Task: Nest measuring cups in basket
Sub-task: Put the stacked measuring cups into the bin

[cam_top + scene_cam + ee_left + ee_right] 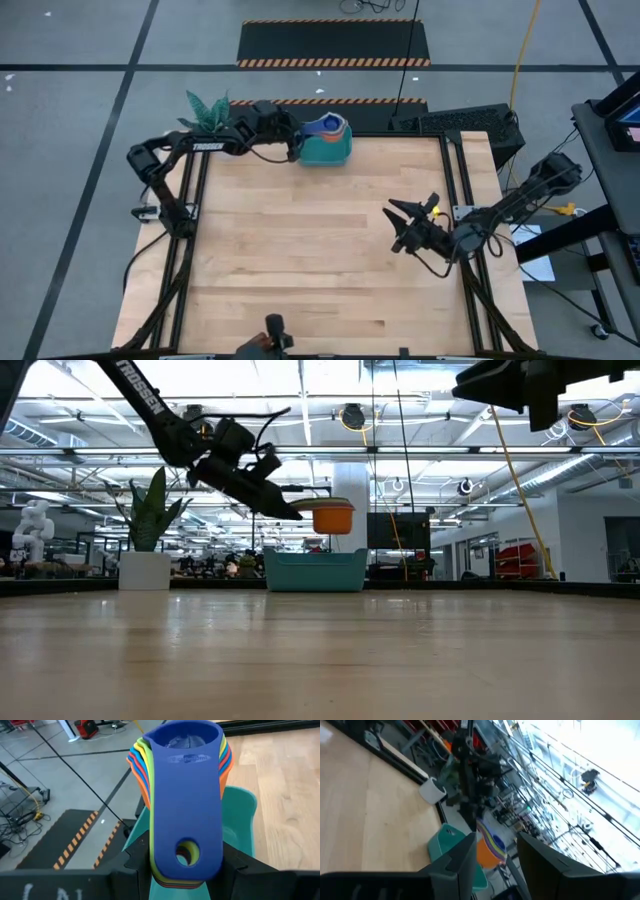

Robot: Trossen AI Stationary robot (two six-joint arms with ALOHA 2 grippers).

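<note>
One stack of measuring cups (186, 795), nested together with the blue one on top and yellow, green, light blue, red and orange rims showing beneath it, is clamped by its handles in the left claw (186, 870). In the low view the stack (330, 515) hangs above the basket (314, 571), clear of its rim. The basket (325, 148), a teal tub, stands at the far edge of the bench (320, 260), near the middle, and from overhead the cups (328, 125) sit over it. What lies inside the tub cannot be made out.

Embossed lettering runs across the blue cup just below its bowl, too faint to read. The left arm carries white lettering, of which "ROSSEN" is legible in the low view.

A white pot with a green plant (146, 556) stands just inside the bench's far left corner, beside the left arm.

The right claw (405, 226) is raised over the right part of the bench, well apart from the basket, its fingers (457, 862) parted with nothing between them.
</note>
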